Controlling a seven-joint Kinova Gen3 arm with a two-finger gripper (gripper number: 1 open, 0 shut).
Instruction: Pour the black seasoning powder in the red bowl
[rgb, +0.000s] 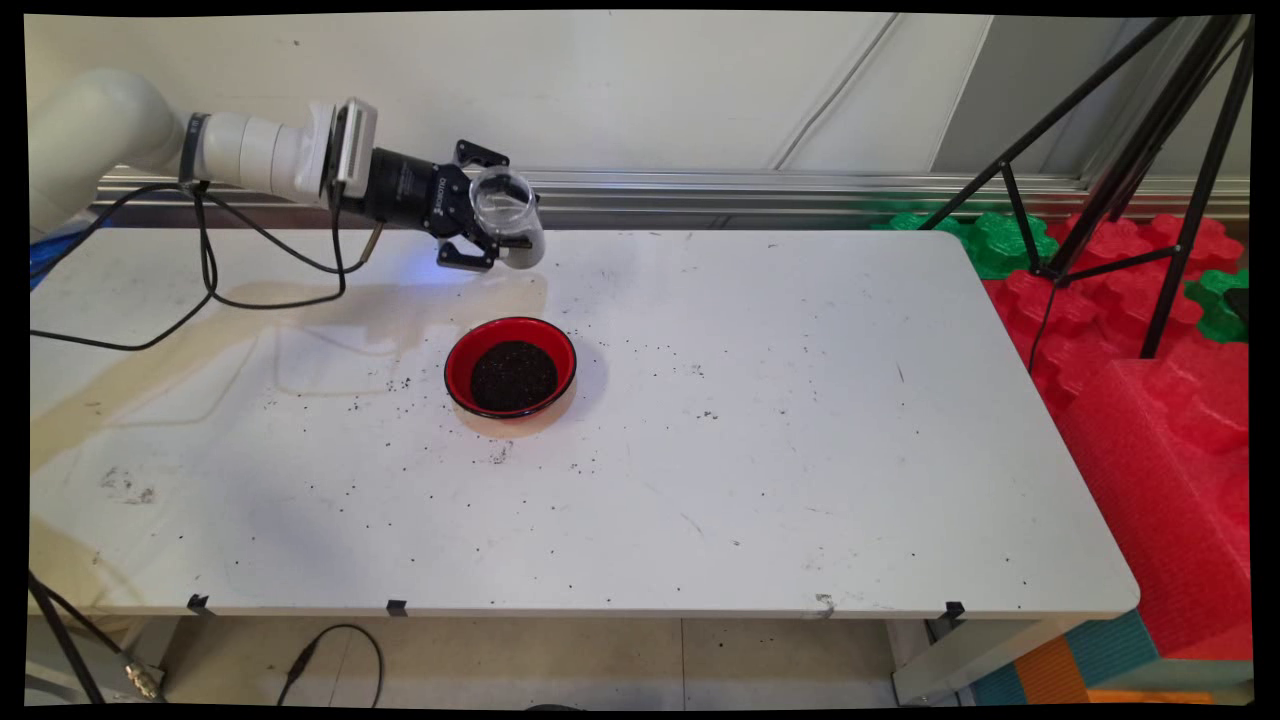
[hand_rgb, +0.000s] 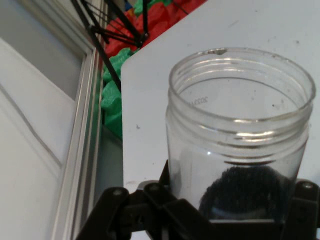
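Observation:
My gripper (rgb: 485, 207) is shut on a clear plastic jar (rgb: 508, 215), held in the air over the table's far side with its open mouth tilted toward the camera. In the hand view the jar (hand_rgb: 239, 135) fills the right half, standing between the black linkage, with a dark patch showing through near its bottom. A red bowl (rgb: 511, 367) holding dark grains sits on the white table (rgb: 800, 450), below and a little in front of the jar.
Dark grains lie scattered on the table around the bowl. Black cables hang from the arm at the left. A black tripod (rgb: 1130, 150) and red and green foam blocks (rgb: 1150, 380) stand off the table's right side.

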